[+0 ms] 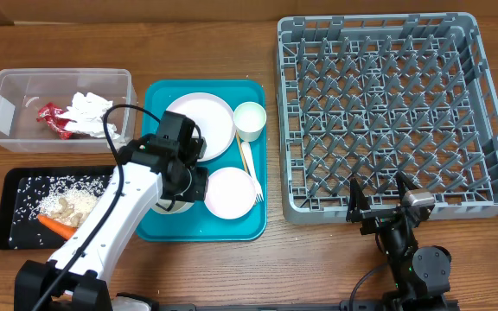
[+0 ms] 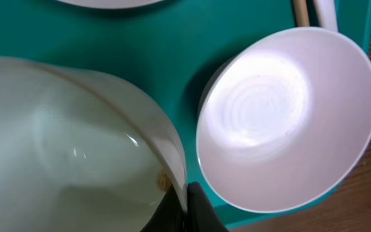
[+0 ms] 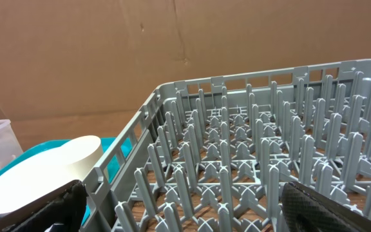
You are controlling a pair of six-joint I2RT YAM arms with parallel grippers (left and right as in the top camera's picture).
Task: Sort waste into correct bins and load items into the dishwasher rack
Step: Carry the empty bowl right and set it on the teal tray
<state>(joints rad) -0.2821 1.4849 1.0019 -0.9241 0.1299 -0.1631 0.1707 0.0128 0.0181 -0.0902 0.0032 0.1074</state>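
Left low, right raised: left pincer (image 2: pixel 187 207) on bowl (image 2: pixel 76 142), right pincer (image 1: pixel 377 199) beside rack (image 1: pixel 366 23)

The overhead view looks straight down on the whole table (image 1: pixel 232 34), tray (image 1: pixel 232 229) and rack (image 1: pixel 379 104), from afar. The left wrist view looks down on the tray (image 2: pixel 140 45), very close: white bowl (image 2: pixel 76 129) at 8 o'clock, pink bowl (image 2: pixel 282 122) at 3. The right wrist view faces level across the rack (image 3: pixel 237 148), tray (image 3: pixel 44 148) at 8 o'clock.

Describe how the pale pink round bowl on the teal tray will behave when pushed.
The pale pink round bowl shows a glossy glare, so it probably slides on the smooth teal tray. Wide and shallow, it seems unlikely to tip. Its thin rim suggests it is light.
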